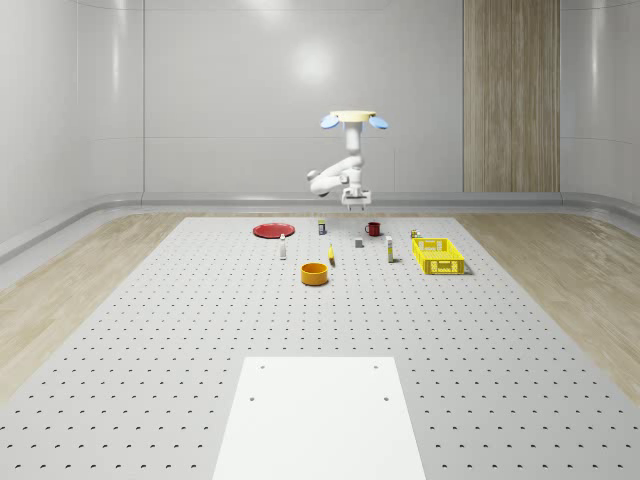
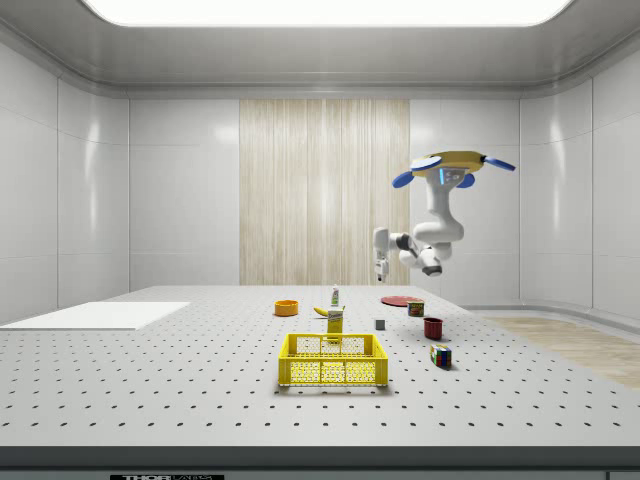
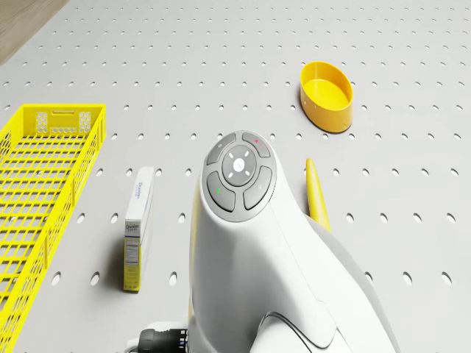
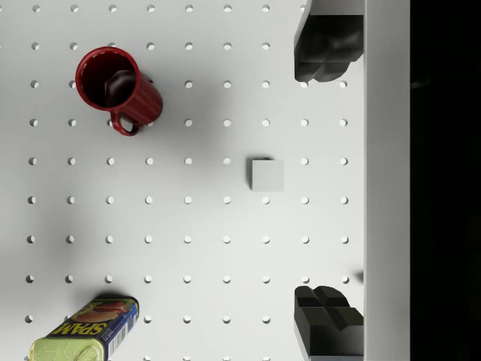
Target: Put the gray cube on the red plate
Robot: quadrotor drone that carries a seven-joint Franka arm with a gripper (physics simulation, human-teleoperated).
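Red plate [image 1: 272, 230] lies flat on the perforated table [image 1: 150, 330] at the whole-scene view's left. Drone [image 1: 354, 119] hovers above the table's far middle. Gripper [image 1: 354, 201] hangs directly over the gray cube [image 1: 359, 242], jaws spread wide, holding nothing. Red mug [image 1: 373, 229] stands just beside.
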